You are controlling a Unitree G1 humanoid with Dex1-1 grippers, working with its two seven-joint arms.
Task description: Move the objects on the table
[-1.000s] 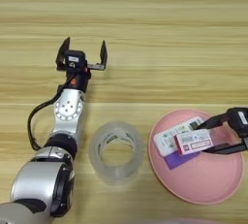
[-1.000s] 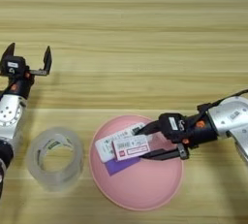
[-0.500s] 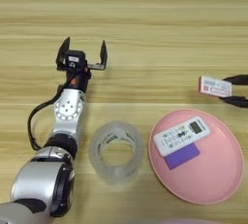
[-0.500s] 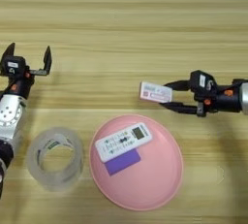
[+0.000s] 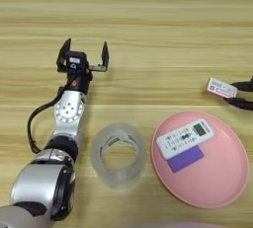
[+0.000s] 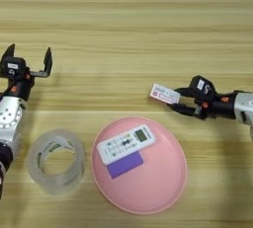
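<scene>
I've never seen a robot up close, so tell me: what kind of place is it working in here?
Probably a test bench: a bare wooden table with odd items, a tape roll, a remote on a pink plate, a small box.

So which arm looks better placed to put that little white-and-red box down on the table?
The right. Its right gripper already holds the small white-and-red box, just beyond the pink plate. The left gripper is open, far across the table.

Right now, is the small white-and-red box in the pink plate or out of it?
Out. The small white-and-red box is pinched by the right gripper, up and to the right of the pink plate, which holds the white remote.
</scene>
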